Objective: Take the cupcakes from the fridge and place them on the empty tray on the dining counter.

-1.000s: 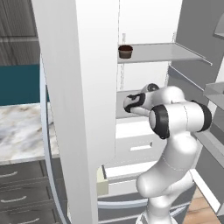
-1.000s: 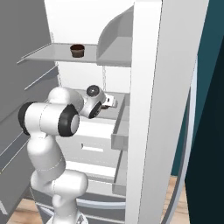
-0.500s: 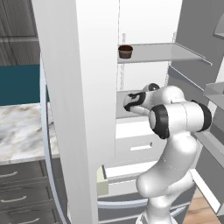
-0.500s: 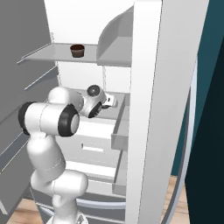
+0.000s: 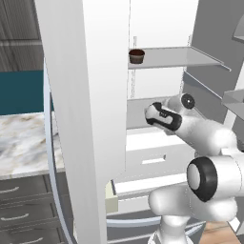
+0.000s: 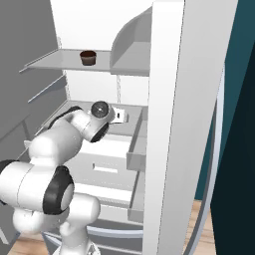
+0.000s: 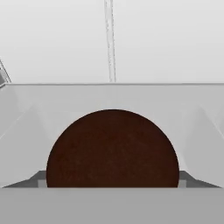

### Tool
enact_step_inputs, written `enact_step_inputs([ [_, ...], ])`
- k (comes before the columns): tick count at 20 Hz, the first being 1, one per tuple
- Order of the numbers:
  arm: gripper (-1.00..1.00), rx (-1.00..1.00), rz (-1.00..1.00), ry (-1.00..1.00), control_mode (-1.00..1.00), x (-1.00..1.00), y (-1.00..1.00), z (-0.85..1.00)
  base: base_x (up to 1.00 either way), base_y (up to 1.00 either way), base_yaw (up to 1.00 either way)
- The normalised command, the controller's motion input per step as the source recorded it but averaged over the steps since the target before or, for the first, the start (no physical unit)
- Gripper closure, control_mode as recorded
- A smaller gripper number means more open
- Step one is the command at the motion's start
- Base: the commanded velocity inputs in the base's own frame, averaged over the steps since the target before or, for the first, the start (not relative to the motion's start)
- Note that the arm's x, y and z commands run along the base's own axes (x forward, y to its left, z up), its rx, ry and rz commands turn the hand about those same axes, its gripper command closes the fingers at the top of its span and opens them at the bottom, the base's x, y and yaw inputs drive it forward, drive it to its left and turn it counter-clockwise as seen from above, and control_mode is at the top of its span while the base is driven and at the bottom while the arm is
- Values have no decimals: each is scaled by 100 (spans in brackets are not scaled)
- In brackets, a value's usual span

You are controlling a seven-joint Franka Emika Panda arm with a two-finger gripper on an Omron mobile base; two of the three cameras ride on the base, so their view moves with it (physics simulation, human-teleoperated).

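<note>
You are working the first pick of the task: the arm is reaching into the open fridge [image 5: 159, 28] at its lower shelf level, and the gripper [image 6: 120, 115] is sitting right up against one cupcake [image 7: 112, 148], whose dark brown dome is looming large at the bottom of the hand view. Grey tips are showing at either flank of that cupcake, so the jaws are straddling it fairly wide, and they are gripping it. The next move, as I judge it, is calling for carrying on with the straight pull back out of the compartment before any swing toward the dining counter and its tray. The second cupcake [image 5: 137, 56] is waiting on the upper glass shelf [image 5: 183, 57], well above the hand, and it is looking like a later trip. Watch what is crowding you: the open fridge door [image 5: 81, 100] is standing close on the arm's left, the door bins [image 6: 137, 149] are hemming in its right, and the white drawers [image 5: 152, 159] are lying just below the forearm. A marble counter [image 5: 21, 143] is lying beyond the door to the left.
</note>
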Motion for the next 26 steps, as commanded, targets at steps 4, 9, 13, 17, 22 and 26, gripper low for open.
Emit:
enact_step_inputs([
  [4, 100, -2, 15, 0, -100, -100, 0, 100, 0, 0, 0],
  [9, 100, -10, 7, 4, -100, -98, 3, 100, 0, 0, 0],
  [13, 100, -15, 1, 17, -100, -95, 21, 97, 0, 0, 0],
  [17, 100, -16, 0, 16, -100, -100, 25, 52, 0, 0, 0],
  [22, 100, -7, 0, 1, -100, -100, 2, 4, 0, 0, 0],
  [26, 100, 0, 0, -16, -100, -99, -8, -7, 0, 0, 0],
])
